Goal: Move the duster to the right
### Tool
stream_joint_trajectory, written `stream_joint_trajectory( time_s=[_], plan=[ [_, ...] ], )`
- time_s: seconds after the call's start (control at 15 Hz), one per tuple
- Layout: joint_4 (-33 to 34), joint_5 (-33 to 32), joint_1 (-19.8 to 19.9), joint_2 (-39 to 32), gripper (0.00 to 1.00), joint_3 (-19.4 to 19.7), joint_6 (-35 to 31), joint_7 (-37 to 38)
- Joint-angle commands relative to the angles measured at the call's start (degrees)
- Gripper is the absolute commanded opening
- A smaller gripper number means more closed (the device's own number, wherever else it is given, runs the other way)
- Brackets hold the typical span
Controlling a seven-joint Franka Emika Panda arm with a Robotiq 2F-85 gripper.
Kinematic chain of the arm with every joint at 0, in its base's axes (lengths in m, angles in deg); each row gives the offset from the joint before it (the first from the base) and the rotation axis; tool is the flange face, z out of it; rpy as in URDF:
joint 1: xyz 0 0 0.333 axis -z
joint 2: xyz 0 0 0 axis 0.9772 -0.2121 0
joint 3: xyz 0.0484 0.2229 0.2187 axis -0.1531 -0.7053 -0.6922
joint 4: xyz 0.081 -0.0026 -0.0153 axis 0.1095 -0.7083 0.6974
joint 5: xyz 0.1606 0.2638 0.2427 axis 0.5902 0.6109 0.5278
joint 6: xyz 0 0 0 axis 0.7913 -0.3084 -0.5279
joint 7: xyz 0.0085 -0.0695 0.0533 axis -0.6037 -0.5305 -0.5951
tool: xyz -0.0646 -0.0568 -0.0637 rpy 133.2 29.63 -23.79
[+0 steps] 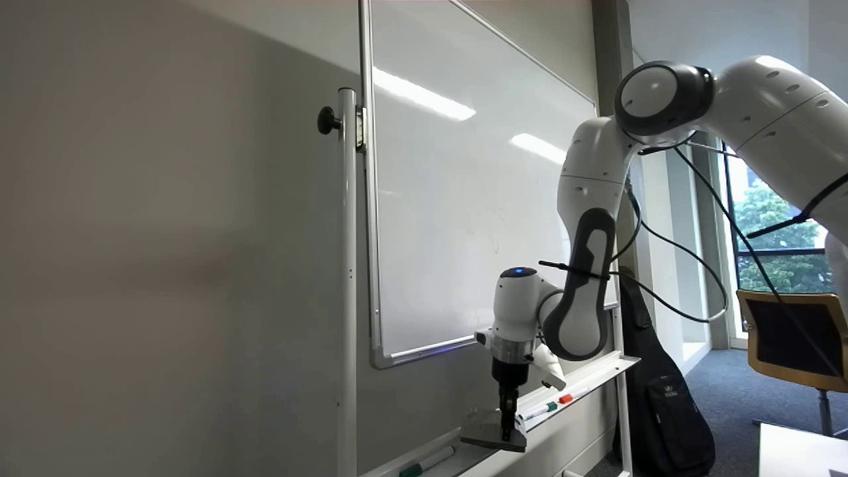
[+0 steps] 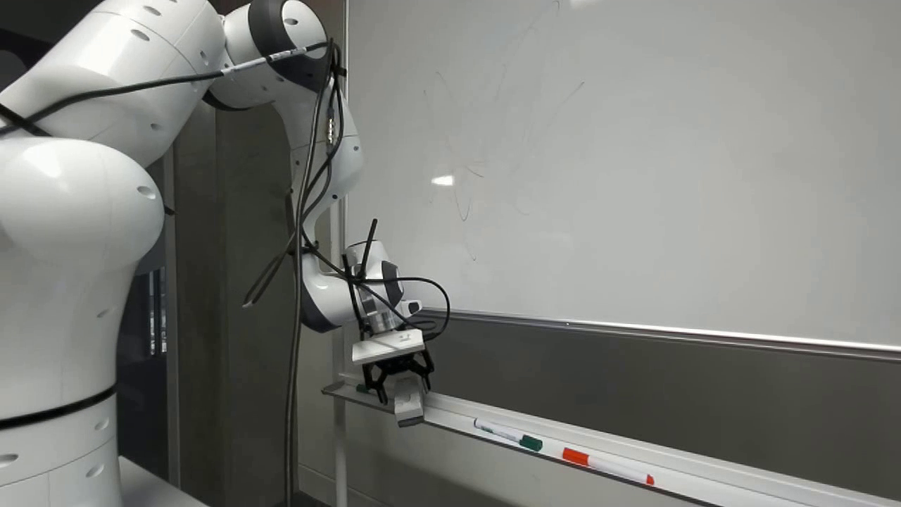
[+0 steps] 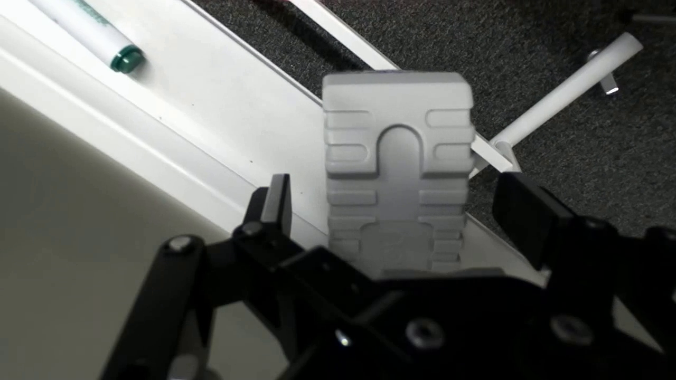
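Observation:
The duster [image 3: 398,184] is a pale grey-white ridged block with a darker underside. In the wrist view it lies between the fingers of my gripper [image 3: 404,211], with a gap on each side. Its near end is hidden behind the gripper body. The duster also shows in both exterior views [image 1: 483,435] [image 2: 408,405], lying crosswise at the whiteboard tray [image 2: 450,410] with one end sticking out past the tray's front edge. My gripper, pointing down, is open around it in both exterior views [image 1: 507,430] [image 2: 406,396].
A green-capped marker [image 2: 501,432] and a red-capped marker [image 2: 611,466] lie on the tray to one side of the duster. Another green marker [image 1: 540,412] lies on its other side. The whiteboard [image 1: 464,232] stands above the tray. A black bag [image 1: 662,397] leans beyond the tray's end.

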Motion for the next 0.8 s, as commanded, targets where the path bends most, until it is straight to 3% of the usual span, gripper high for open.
stream_joint_trajectory(
  time_s=[0.0,0.2,0.33,0.73],
  plan=[
    [1.68,-5.53,-8.48,-1.28,1.0,9.18,-2.56,5.45],
    [2.23,-7.0,-12.56,-2.38,1.0,13.02,-3.31,8.06],
    [2.08,-6.26,-13.63,-3.03,1.0,13.53,-3.85,8.08],
    [1.41,-4.6,-11.26,-4.07,1.0,10.79,-5.42,6.05]
  ],
)
